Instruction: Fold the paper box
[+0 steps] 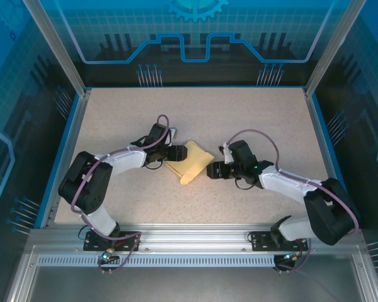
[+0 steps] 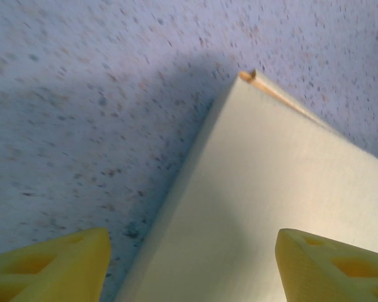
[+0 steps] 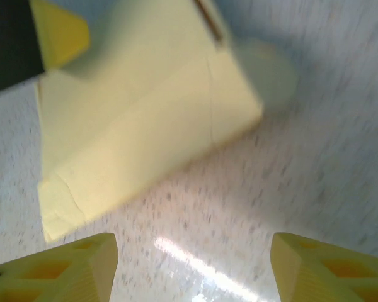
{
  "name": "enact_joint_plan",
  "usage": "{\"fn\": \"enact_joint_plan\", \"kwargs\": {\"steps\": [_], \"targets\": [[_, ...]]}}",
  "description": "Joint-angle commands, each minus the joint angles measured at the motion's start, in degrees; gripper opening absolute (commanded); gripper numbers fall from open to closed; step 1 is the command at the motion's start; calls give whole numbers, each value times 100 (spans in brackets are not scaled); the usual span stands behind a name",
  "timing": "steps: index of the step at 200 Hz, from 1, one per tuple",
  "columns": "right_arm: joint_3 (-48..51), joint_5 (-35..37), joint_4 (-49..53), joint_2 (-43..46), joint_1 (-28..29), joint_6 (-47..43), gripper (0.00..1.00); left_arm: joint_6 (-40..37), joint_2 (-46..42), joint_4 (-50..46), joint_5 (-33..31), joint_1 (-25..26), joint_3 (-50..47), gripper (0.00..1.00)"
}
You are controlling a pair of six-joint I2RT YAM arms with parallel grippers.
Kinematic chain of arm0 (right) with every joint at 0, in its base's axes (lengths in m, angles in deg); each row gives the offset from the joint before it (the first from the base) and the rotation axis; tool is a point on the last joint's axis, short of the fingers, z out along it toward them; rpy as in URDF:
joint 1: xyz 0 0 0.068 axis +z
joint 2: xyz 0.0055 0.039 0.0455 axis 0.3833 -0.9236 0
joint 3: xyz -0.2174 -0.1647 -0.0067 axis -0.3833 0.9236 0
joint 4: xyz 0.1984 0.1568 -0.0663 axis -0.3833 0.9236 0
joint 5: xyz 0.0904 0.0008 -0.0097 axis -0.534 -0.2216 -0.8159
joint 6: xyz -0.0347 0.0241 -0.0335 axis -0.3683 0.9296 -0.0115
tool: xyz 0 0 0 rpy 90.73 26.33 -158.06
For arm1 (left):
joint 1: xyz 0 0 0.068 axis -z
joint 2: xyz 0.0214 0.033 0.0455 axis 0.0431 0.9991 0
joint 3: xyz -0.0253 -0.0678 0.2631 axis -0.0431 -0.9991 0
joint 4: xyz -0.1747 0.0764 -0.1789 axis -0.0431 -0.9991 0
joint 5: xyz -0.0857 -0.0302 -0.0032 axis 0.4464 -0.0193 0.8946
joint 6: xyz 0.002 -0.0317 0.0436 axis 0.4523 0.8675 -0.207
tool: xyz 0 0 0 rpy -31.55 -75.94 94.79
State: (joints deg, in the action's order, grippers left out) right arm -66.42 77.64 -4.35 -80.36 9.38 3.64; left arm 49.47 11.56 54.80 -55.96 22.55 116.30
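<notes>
The paper box (image 1: 190, 161) is a pale yellow, flat folded piece lying on the speckled table between the two arms. My left gripper (image 1: 176, 154) is at its left edge. In the left wrist view the box's smooth face (image 2: 271, 189) runs between and beneath the two yellow fingers, which stand wide apart, so the left gripper (image 2: 192, 258) is open. My right gripper (image 1: 210, 170) sits just right of the box, apart from it. In the right wrist view it (image 3: 192, 258) is open over bare table, with the box (image 3: 138, 119) ahead and a left-arm finger (image 3: 60, 34) at the box's far corner.
The speckled table (image 1: 252, 119) has free room behind and on both sides of the box. A blue rim (image 1: 72, 135) and metal posts border it. Both arms reach in from the near edge.
</notes>
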Motion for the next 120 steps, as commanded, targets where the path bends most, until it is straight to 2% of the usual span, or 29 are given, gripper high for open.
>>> {"fn": "enact_joint_plan", "kwargs": {"steps": [1,48,80,98,120], "targets": [[74,-685,-883,-320,111,717,66,92,33,-265,567,-6,91,66],[0,-1226,-1870,-1105,-52,933,59,260,-228,-128,752,-5,-373,59],[50,-1391,-2122,-1319,-229,958,51,284,-240,-96,723,-10,-478,55],[104,-1420,-2022,-1225,-324,862,52,270,-206,-98,660,-8,-436,54],[174,-1318,-1409,-843,-499,537,54,236,-153,-130,550,-11,-382,52]]}}
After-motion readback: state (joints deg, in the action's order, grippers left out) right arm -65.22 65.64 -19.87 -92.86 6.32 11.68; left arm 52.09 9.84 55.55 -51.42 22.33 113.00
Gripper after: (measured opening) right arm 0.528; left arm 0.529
